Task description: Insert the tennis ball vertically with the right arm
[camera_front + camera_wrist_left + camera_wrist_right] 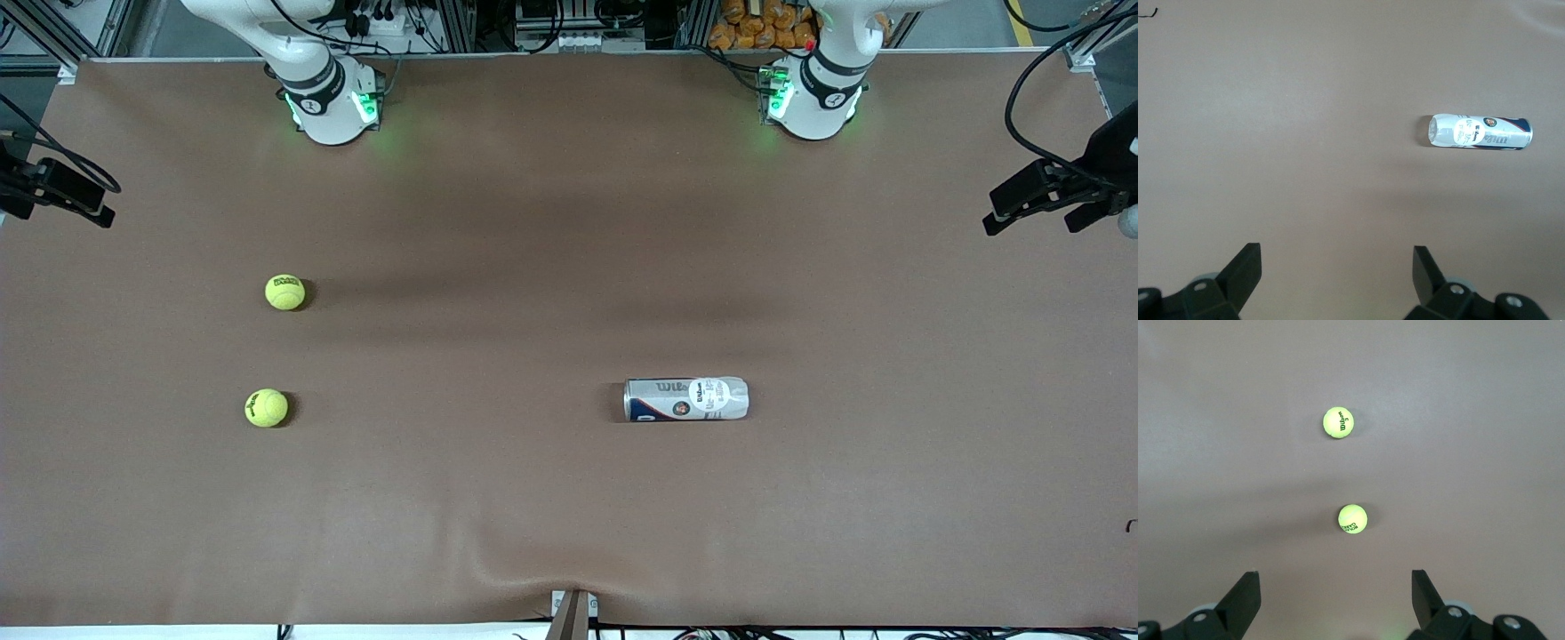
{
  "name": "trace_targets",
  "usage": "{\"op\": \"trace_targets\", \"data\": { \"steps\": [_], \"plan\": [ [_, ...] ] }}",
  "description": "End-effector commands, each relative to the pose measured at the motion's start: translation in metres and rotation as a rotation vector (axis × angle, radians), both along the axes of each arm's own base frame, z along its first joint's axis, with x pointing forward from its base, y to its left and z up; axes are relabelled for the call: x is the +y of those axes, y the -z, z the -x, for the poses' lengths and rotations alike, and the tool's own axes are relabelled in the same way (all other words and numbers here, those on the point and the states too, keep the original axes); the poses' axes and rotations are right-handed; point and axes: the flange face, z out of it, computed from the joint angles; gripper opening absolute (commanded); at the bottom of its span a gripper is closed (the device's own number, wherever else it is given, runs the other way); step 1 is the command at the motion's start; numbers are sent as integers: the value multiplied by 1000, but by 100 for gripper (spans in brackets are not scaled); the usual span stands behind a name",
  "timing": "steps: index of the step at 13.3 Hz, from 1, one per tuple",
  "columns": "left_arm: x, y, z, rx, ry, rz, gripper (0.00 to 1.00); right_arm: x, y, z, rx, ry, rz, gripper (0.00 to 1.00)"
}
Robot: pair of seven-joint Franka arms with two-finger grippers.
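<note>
Two yellow-green tennis balls lie on the brown table toward the right arm's end: one (284, 292) nearer the robots, the other (266, 408) nearer the front camera. Both also show in the right wrist view, the first ball (1352, 519) and the second ball (1338, 422). A white and blue tennis ball can (685, 398) lies on its side toward the left arm's end, also seen in the left wrist view (1480, 132). My right gripper (1336, 587) is open and empty, high over the table near the balls. My left gripper (1337, 267) is open and empty, high over bare table. Both grippers show in the front view.
The two arm bases (331, 102) (813, 98) stand along the table's edge by the robots. My black grippers hang over both ends of the table (62, 191) (1053, 191). A small clamp (573, 613) sits at the edge nearest the front camera.
</note>
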Motion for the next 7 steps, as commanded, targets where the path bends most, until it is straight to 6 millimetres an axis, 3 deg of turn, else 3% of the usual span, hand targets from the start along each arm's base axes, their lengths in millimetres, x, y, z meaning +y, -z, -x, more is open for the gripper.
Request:
{"op": "trace_targets", "data": {
  "steps": [1,3,5,7],
  "plan": [
    [0,-5,1,-5,17,-21,100,3,-5,5,-6,-8,5,100],
    [-3,-2,0,3,23,-17,100,3,-4,5,-4,-8,5,100],
    [-3,18,-9,39,42,-5,100,2,-3,5,-4,-7,5,100],
    [-16,50,-25,93,129,18,100,4,-2,4,0,-8,5,100]
  ]
}}
